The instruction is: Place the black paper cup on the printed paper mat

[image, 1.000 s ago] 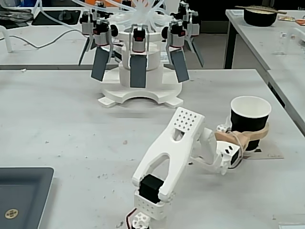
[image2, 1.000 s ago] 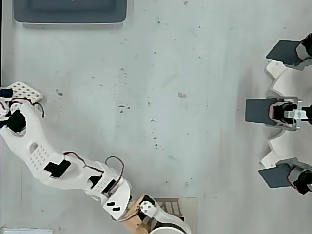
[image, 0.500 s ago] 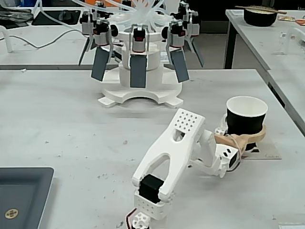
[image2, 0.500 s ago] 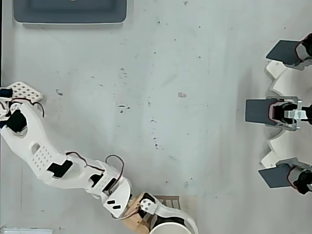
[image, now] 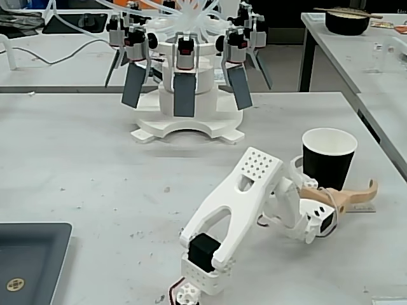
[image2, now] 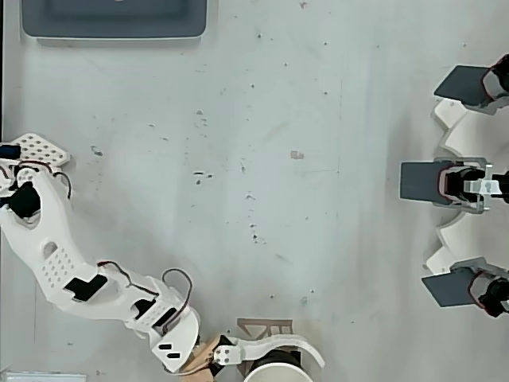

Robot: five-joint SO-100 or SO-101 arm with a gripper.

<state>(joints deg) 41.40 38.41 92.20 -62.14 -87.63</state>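
The black paper cup (image: 327, 159) stands upright near the table's right side in the fixed view, its white inside showing. In the overhead view only the cup's rim (image2: 278, 374) shows at the bottom edge. My gripper (image: 337, 175) is shut on the cup: the white finger (image: 299, 168) lies against its left side and the tan finger (image: 356, 194) crosses in front of its base. The printed paper mat (image2: 266, 327) lies flat just beyond the white finger (image2: 278, 346), right beside the cup. I cannot tell whether the cup's base touches the mat.
A dark grey tray (image: 32, 254) (image2: 115, 20) sits at the near left in the fixed view. A white fixture with grey pads (image: 184, 82) (image2: 469, 183) stands at the back. A black bowl (image: 346, 22) rests on another table. The table's right edge (image: 381, 146) runs close to the cup.
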